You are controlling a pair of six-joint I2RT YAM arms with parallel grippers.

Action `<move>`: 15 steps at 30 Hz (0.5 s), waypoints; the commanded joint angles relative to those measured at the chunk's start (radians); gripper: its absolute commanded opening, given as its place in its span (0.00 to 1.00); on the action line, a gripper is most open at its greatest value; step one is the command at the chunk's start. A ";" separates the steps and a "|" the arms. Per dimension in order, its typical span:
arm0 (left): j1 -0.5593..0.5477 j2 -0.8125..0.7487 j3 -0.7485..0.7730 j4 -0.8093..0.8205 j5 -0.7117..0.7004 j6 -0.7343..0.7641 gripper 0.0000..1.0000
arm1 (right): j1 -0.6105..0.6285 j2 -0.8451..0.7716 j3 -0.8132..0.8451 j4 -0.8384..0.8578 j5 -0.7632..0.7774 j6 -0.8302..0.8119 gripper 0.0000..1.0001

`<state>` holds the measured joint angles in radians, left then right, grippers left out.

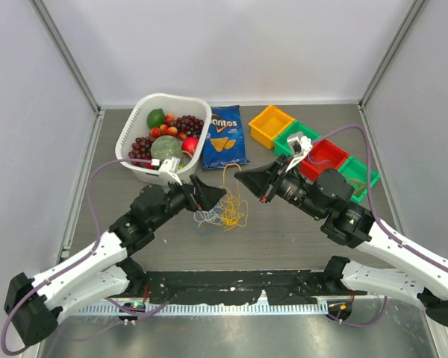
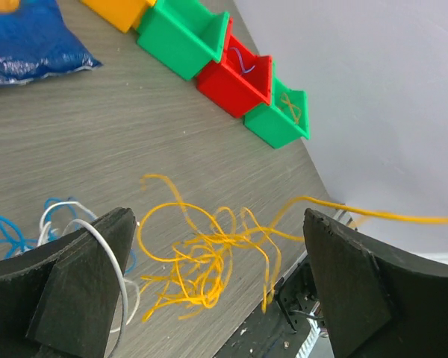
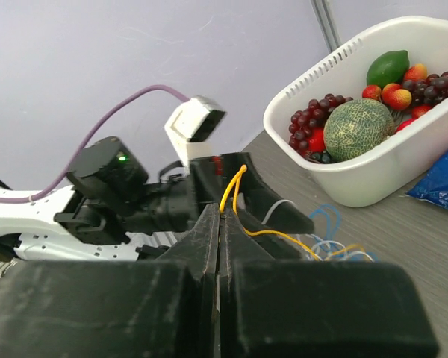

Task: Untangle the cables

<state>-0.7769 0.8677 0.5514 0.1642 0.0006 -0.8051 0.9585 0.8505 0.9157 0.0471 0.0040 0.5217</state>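
- Top external: showing the cables (image 1: 225,213) lying in a loose bundle on the grey table (image 1: 284,242), between the tips of the two grippers and just in front of a blue Doritos bag (image 1: 224,136).
- Reaching in from the left with the left gripper (image 1: 218,195), fingers spread wide at the bundle's left edge, clamping nothing.
- Facing it from the right with the right gripper (image 1: 241,177), raised high above the bundle, with one yellow strand climbing from the tangle to its tip.
- Left wrist: looking down between the two wide-apart fingers (image 2: 82,287) onto the yellow cable (image 2: 201,265), coiled in many overlapping loops on the table.
- Following one length of that yellow cable out of the coil, rising to the right past the far finger and leaving the frame.
- Showing the white cable (image 2: 108,250) arching across the face of the near finger, with the blue cable (image 2: 7,231) looped just beyond it; impossible to tell whether the white one is touching the pad.
- Right wrist: pressing the right gripper's fingers (image 3: 201,246) tightly together and pinching the yellow cable, a small loop standing up above the tips and the rest trailing down toward the white and blue loops on the table.
- Lining the far right of the table with a row of bins (image 1: 328,155) in yellow, green, red and green, with a short blue string (image 2: 243,63) lying in the red bin (image 2: 235,93) and an orange string (image 2: 290,104) in the end green bin (image 2: 280,127).
- Standing at the far left, a white basket (image 1: 163,96) holding grapes (image 3: 313,112), a melon (image 3: 358,130) and a lime (image 3: 388,67).
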 commanded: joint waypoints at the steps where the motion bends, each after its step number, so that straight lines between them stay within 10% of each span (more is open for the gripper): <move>1: 0.002 -0.133 -0.016 -0.023 0.025 0.087 1.00 | 0.006 -0.007 0.032 0.011 0.033 -0.023 0.01; 7: 0.002 -0.173 0.019 0.031 0.102 0.041 1.00 | 0.003 0.013 0.022 0.037 0.016 -0.006 0.01; 11: 0.007 -0.050 0.210 -0.402 -0.098 -0.049 1.00 | 0.002 0.015 0.018 -0.012 0.057 -0.008 0.01; 15: 0.010 0.080 0.366 -0.604 -0.007 -0.042 1.00 | 0.005 0.035 -0.004 -0.131 0.169 0.000 0.01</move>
<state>-0.7723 0.8577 0.7849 -0.1699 -0.0200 -0.8284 0.9585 0.8711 0.9157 0.0010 0.0547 0.5175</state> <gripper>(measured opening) 0.994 0.028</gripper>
